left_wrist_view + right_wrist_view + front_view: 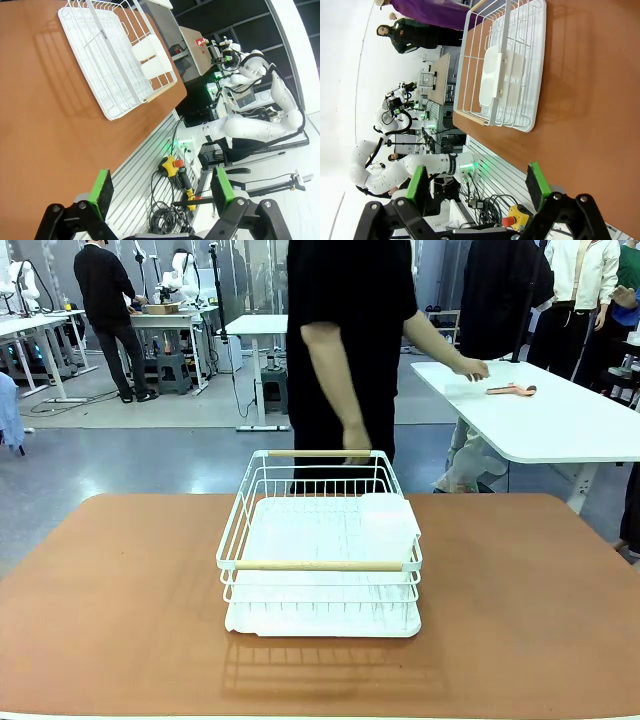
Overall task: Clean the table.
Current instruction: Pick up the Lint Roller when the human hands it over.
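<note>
The reddish-brown table [120, 600] carries a white wire dish rack [320, 560] with two wooden handles, standing at its middle on a white drip tray. A white plastic container [388, 520] rests inside the rack on its right side, toward the near handle. In the left wrist view my left gripper [161, 192] stands open off the table's edge, with the rack [115, 65] farther along the table [45, 115]. My right gripper [479, 185] is open too, nothing between its green pads, and the rack [505, 65] with the container [492, 82] lies ahead on the table [600, 110].
A person in black stands at the table's far side, one hand [355, 440] hanging near the rack's far handle, the other hand [472, 367] on a white table [540, 420] at the right with a pinkish object [512, 390]. Cables and a red emergency button [170, 162] lie below my left gripper.
</note>
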Robot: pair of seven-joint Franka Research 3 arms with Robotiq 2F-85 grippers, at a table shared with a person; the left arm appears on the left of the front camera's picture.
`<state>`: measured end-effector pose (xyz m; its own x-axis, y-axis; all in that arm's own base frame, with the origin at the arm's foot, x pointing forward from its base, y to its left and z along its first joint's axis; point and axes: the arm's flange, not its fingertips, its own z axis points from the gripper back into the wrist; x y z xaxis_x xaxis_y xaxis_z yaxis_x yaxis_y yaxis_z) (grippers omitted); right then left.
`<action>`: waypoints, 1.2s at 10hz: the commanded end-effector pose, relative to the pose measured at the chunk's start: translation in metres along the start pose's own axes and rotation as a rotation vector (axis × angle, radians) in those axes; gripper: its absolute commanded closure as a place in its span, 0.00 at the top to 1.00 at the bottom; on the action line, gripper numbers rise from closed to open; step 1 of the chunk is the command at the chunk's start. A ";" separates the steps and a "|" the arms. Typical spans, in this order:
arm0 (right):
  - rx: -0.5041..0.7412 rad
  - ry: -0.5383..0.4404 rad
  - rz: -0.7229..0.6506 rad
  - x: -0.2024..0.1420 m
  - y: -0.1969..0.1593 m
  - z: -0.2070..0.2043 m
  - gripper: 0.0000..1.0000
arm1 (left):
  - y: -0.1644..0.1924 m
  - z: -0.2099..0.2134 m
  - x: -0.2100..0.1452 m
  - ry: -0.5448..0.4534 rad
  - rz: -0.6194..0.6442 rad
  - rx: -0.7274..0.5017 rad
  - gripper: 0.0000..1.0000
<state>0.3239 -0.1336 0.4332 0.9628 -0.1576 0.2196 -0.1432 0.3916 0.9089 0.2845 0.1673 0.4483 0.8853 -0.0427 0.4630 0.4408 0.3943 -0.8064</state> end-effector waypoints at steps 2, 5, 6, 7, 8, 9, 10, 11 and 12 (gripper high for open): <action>0.015 -0.008 0.013 -0.001 0.002 -0.001 1.00 | -0.002 0.000 -0.002 -0.012 -0.013 -0.011 1.00; 0.015 -0.008 0.013 -0.001 0.002 -0.001 1.00 | -0.002 0.000 -0.002 -0.012 -0.013 -0.011 1.00; 0.015 -0.008 0.013 -0.001 0.002 -0.001 1.00 | -0.002 0.000 -0.002 -0.012 -0.013 -0.011 1.00; 0.015 -0.008 0.013 -0.001 0.002 -0.001 1.00 | -0.002 0.000 -0.002 -0.012 -0.013 -0.011 1.00; 0.015 -0.008 0.013 -0.001 0.002 -0.001 1.00 | -0.002 0.000 -0.002 -0.012 -0.013 -0.011 1.00; 0.015 -0.008 0.013 -0.001 0.002 -0.001 1.00 | -0.002 0.000 -0.002 -0.012 -0.013 -0.011 1.00; 0.015 -0.008 0.013 -0.001 0.002 -0.001 1.00 | -0.002 0.000 -0.002 -0.012 -0.013 -0.011 1.00; 0.015 -0.008 0.013 -0.001 0.002 -0.001 1.00 | -0.002 0.000 -0.002 -0.012 -0.013 -0.011 1.00; 0.015 -0.008 0.013 -0.001 0.002 -0.001 1.00 | -0.002 0.000 -0.002 -0.012 -0.013 -0.011 1.00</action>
<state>0.3239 -0.1335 0.4332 0.9628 -0.1576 0.2196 -0.1432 0.3917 0.9089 0.2845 0.1673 0.4483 0.8853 -0.0427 0.4630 0.4407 0.3943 -0.8064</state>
